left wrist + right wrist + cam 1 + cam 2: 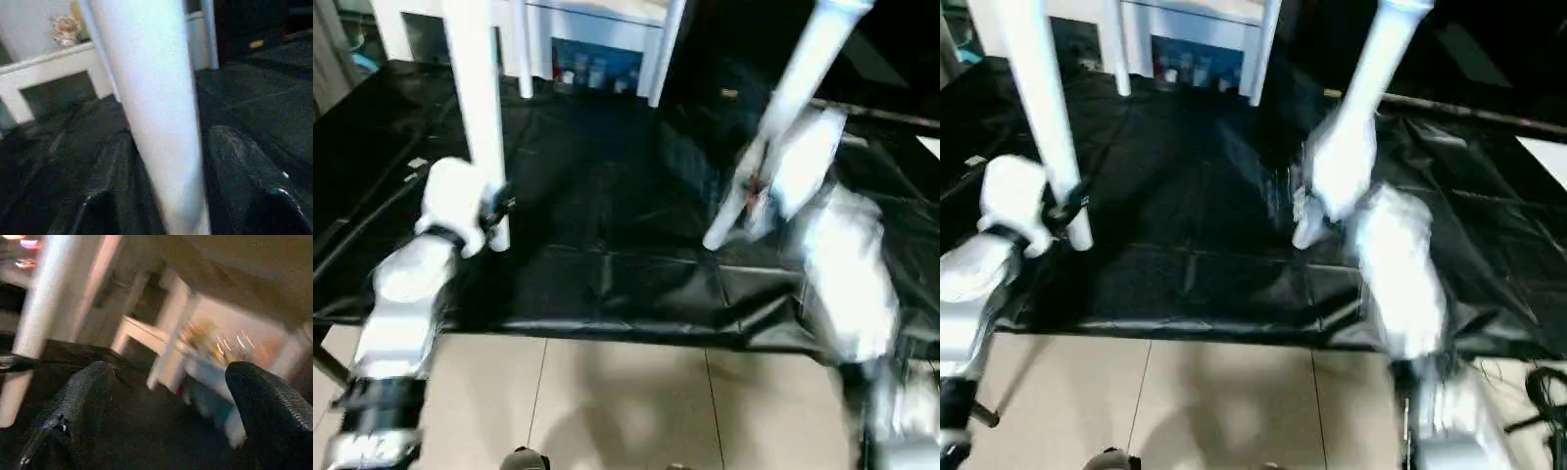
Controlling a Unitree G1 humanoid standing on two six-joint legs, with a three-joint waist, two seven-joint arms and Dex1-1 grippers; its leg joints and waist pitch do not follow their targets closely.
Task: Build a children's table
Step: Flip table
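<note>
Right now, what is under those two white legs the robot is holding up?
Under the left leg and right leg lies a black cover, draped over a table; the tabletop itself is hidden.

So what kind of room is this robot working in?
Probably an indoor lab or workshop: a large work table draped in black sheeting, a pale tiled floor, and a white cabinet behind.

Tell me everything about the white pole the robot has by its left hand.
It is a table leg, a long, smooth white tube that looks like plastic and tapers slightly. It stands nearly upright, its lower end at the black-draped table, its top running out of the picture. The left gripper sits around it near the bottom, one black finger beside it.
</note>
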